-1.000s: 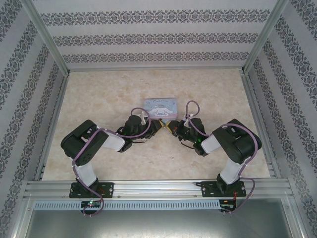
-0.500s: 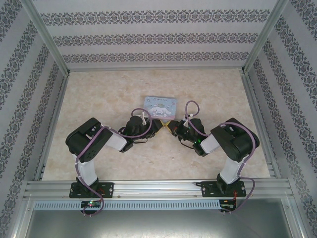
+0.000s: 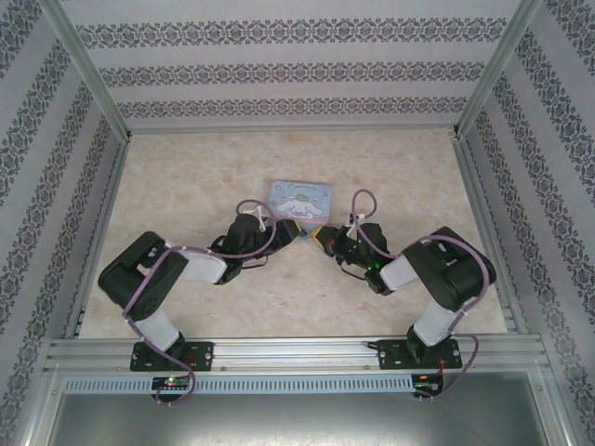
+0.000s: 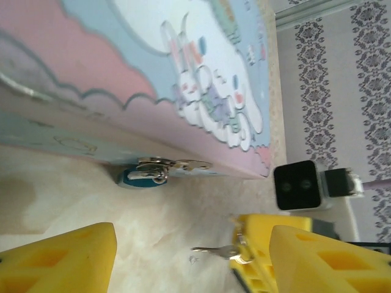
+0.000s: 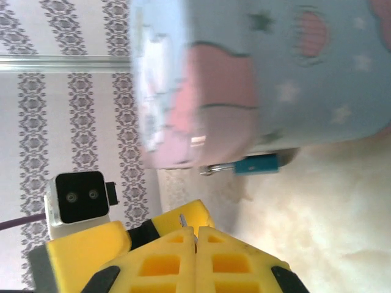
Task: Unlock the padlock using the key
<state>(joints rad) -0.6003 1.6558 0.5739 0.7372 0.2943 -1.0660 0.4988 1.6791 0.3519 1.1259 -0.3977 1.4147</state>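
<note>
One step in hand, key to lock: pinches the key (image 4: pixel 214 249) in the closed right gripper (image 5: pixel 197 231), holds the left gripper (image 4: pixel 194 235) open-jawed near the padlock (image 4: pixel 143 176) lying against the tin (image 4: pixel 183 73) front, and next probably calls for lining the tip up with the keyhole.

A robotics lab's test cell, a staged enclosure. Aluminium frame posts (image 3: pixel 85 70) hold flat panels of damask-striped wallpaper (image 3: pixel 279 56) on three sides of a marble-patterned table (image 3: pixel 186 177) — and two cabled robot arms, the left arm (image 3: pixel 153 279) and the right arm (image 3: pixel 446 274), are bolted to a slotted metal rail (image 3: pixel 297 348) along its near edge.
</note>
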